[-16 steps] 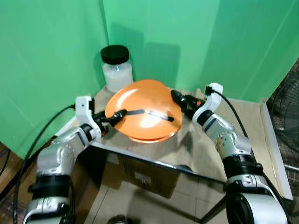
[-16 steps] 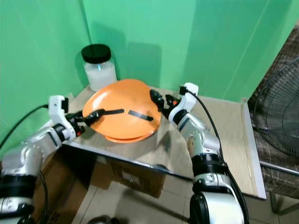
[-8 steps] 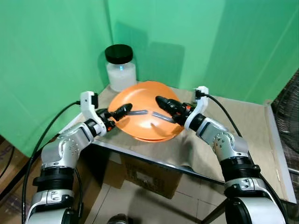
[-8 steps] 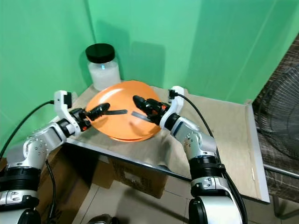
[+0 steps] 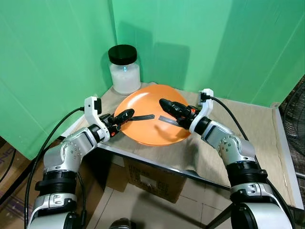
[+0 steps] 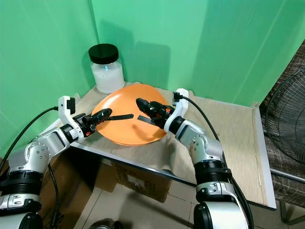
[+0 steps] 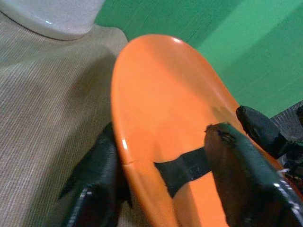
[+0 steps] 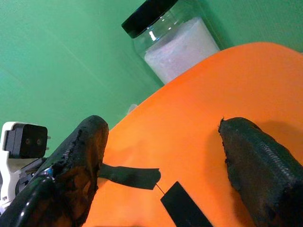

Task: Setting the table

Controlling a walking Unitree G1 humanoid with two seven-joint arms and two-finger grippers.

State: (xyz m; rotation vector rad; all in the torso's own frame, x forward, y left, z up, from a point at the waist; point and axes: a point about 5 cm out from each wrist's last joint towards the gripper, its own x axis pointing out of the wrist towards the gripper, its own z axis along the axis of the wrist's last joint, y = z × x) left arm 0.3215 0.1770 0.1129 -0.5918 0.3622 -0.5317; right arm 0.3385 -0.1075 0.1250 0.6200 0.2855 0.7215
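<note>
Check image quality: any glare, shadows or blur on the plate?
Left eye view: sharp; the jar throws a shadow on the green backdrop. Left wrist view: small glare spot on the orange plate rim; the left gripper fingers are soft, out of focus. Right wrist view: fingers similarly blurred.

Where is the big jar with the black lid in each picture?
Left eye view: jar stands at the table's back corner, behind the orange plate.
Right eye view: jar at the same back corner, behind the plate.
Left wrist view: just its white base, beyond the plate's rim.
Right wrist view: jar beyond the plate.
Shared landmark: the orange plate.
</note>
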